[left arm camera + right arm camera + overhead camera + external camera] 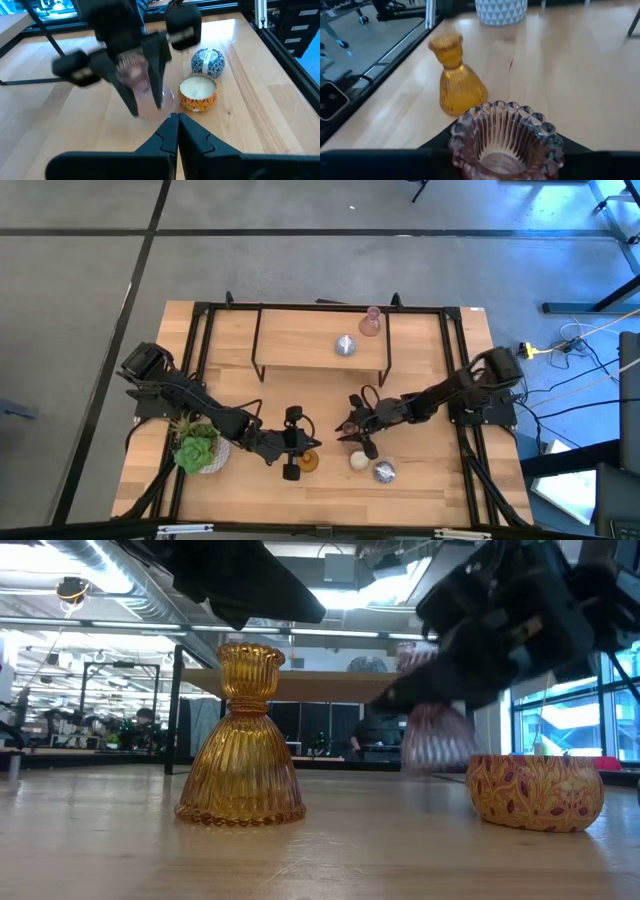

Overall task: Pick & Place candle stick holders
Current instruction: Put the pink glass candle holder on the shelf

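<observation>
Right now the right gripper (pixel 352 430) fingers hold a pinkish ribbed holder (pixel 506 137) above the table's middle; a slip could topple the amber holder (pixel 241 740). Left gripper (pixel 177 131) fingers pinched together, empty.

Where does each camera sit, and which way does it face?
High: overhead, straight down on the table; both arms show.
Low: table-top height, level across; amber holder close, arms above.
Left wrist: past the shut left pincer toward the right arm.
Right wrist: over the right pincer gripping the pink holder.
Shared: low and right wrist both show the amber holder.
</observation>
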